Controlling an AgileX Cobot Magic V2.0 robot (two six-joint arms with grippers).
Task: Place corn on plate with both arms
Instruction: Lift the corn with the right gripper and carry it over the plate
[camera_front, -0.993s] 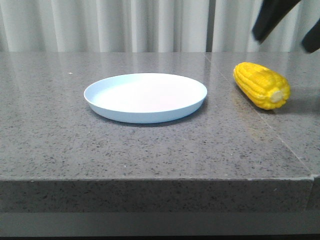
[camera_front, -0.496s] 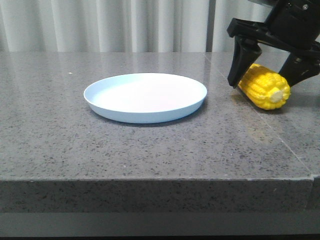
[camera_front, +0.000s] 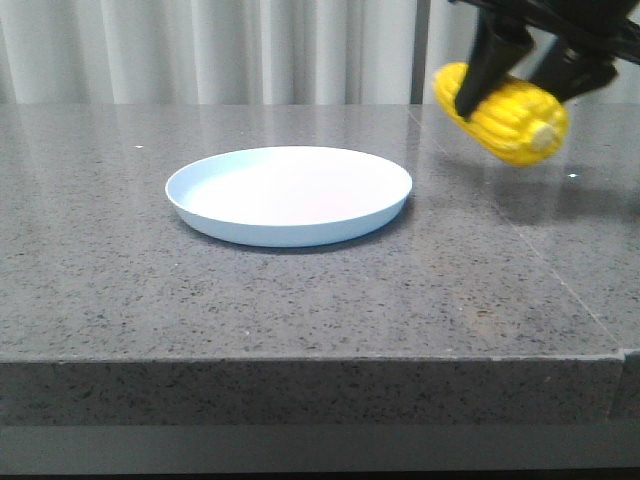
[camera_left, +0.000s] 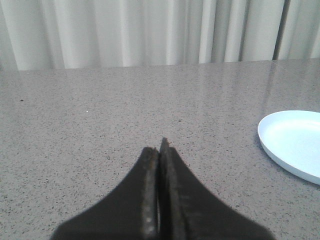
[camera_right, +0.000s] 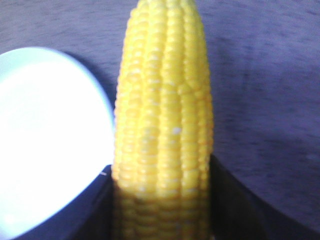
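A plate (camera_front: 288, 195) sits on the table (camera_front: 300, 300), roughly midway between its left and right edges and back from the front edge. To the plate's right, toward the table's right edge, the corn (camera_front: 502, 113) is held above the surface between the fingers of the right gripper (camera_front: 528, 62), stub end tilted toward the front. The left gripper (camera_left: 159, 200) hangs over bare table left of the plate.

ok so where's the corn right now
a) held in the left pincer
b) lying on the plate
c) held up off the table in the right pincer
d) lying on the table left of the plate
c: the front view shows the corn clamped in the right pincer, lifted clear of the table to the right of the empty plate.
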